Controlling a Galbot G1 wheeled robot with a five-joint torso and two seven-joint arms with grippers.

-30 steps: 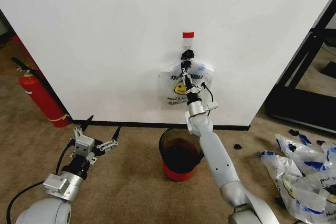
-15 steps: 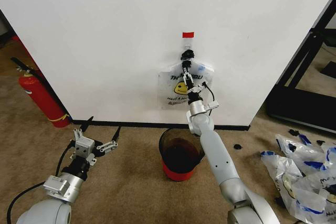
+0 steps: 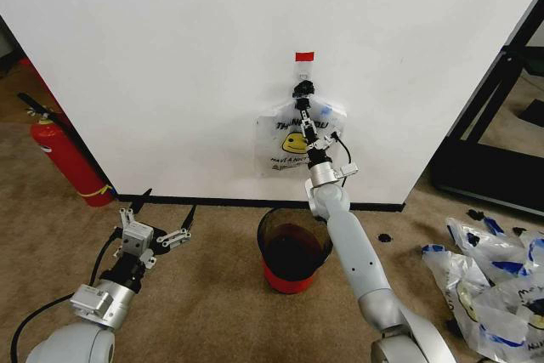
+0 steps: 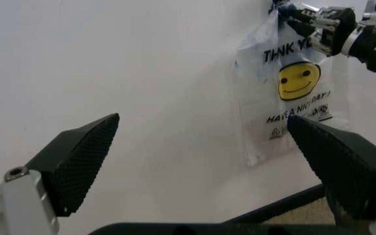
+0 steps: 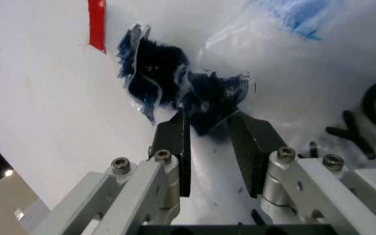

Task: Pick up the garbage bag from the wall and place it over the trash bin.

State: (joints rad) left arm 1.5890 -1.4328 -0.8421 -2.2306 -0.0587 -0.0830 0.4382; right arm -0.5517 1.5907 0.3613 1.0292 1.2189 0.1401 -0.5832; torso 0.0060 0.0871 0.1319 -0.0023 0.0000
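Garbage bag (image 3: 293, 138) hangs on wall hook above trash bin (image 3: 291, 248); right tool (image 3: 303, 108) narrowly open around bunched blue handles, for unhooking; left tool (image 3: 159, 210) wide open, empty, idle in the air facing the wall

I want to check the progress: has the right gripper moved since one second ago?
Yes, slightly. The right gripper has shifted a little to the robot's right, judged against the red tape on the wall, staying at the garbage bag top.
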